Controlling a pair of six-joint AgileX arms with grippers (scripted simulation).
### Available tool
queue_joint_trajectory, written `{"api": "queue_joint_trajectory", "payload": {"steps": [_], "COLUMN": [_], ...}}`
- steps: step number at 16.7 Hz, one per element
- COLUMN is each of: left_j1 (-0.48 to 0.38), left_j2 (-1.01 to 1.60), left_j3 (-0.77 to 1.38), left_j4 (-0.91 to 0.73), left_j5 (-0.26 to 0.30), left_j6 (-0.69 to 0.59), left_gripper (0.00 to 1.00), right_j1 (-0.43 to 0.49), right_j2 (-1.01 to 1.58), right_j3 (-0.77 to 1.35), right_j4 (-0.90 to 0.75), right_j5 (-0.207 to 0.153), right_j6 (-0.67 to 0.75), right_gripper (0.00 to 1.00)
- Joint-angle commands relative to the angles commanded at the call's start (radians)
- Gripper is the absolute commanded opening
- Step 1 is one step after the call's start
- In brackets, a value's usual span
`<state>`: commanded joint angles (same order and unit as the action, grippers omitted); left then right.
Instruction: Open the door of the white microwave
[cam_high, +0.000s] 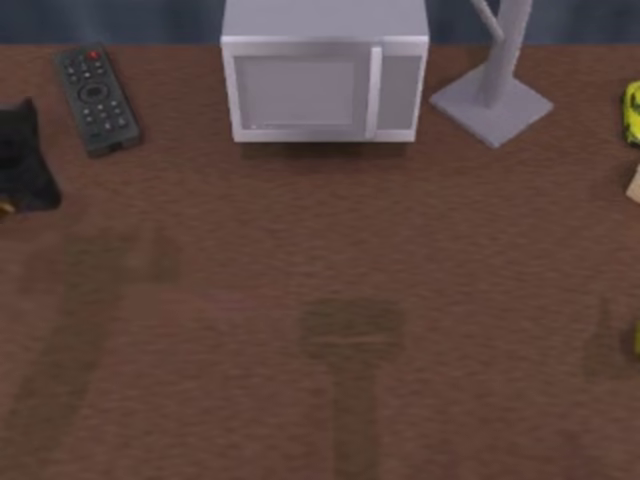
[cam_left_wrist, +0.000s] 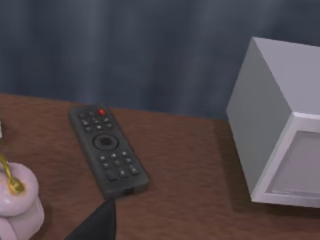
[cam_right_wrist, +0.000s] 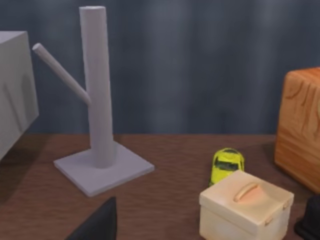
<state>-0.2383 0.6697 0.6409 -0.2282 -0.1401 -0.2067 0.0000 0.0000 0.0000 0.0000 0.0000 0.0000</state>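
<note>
Remote control far-left on table. White microwave at far edge, centre; door flush shut. Grey stand to its right. Only the left gripper visible from above, at the left edge; finger state: cannot tell.

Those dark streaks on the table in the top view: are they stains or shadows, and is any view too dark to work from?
Top view: the soft streaks on the table look like arm shadows, with only the left gripper in frame; a shadow also lies under the white microwave. Left wrist view: evenly lit, remote control crisp. Right wrist view: evenly lit, grey stand clear. No view is dark.
</note>
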Motion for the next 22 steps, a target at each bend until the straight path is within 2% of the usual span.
{"api": "queue_joint_trajectory", "payload": {"steps": [8,13,17,22], "left_j1": [-0.276,-0.414,-0.479,-0.492], "left_j2": [0.917,1.365,1.560,1.598], "left_j3": [0.793,1.190,1.373,1.410], "left_j4": [-0.319,-0.469,-0.532,-0.544], "left_j5": [-0.171,-0.253,-0.291,-0.298], "left_j6": [-0.221,-0.338,-0.398,-0.411], "left_gripper": [1.00,1.00,1.00,1.00], "right_j1": [0.000,0.000,0.000,0.000], "right_j2": [0.000,0.000,0.000,0.000], "right_j3": [0.000,0.000,0.000,0.000], "right_j4": [0.000,0.000,0.000,0.000], "right_j5": [0.000,0.000,0.000,0.000], "right_j6": [0.000,0.000,0.000,0.000], "right_gripper": [1.00,1.00,1.00,1.00]}}
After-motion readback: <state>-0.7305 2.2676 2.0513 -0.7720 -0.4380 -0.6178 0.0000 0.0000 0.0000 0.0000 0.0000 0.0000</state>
